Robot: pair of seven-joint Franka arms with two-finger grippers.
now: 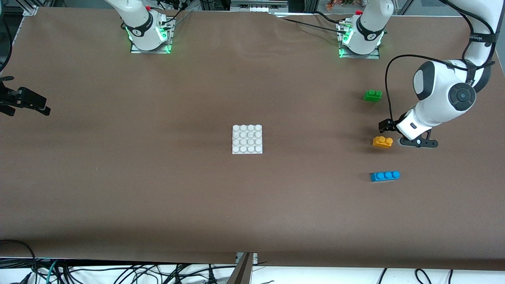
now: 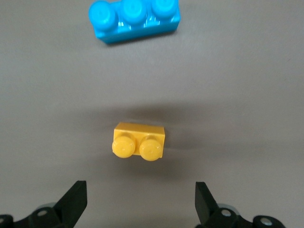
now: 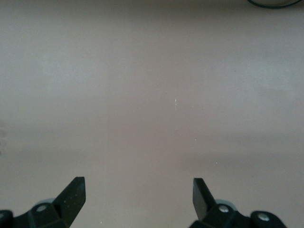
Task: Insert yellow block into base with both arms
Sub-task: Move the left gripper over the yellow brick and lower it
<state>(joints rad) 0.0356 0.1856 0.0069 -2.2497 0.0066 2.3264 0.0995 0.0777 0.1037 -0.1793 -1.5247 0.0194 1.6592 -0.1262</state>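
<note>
Hovering spread beside the yellow block (image 2: 139, 141), left claw (image 2: 140, 199); right claw (image 3: 137, 197) waits spread; rigid light brick, grip flat sides

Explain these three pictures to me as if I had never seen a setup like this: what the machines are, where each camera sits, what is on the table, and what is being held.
Two white robot arms stand at a brown table, each ending in a black two-finger gripper. The wide picture comes from a high camera facing them. The other two come from cameras on the arms' wrists, looking down past the fingers.

The left gripper hangs low and open over the yellow block, holding nothing. The right gripper waits at the right arm's end of the table, open and empty, with only bare table under it.

The white studded base lies mid-table. Toward the left arm's end lie three bricks in a row: the green brick farthest from the front camera, then the yellow block, and the blue brick nearest.

Nothing is held yet.
</note>
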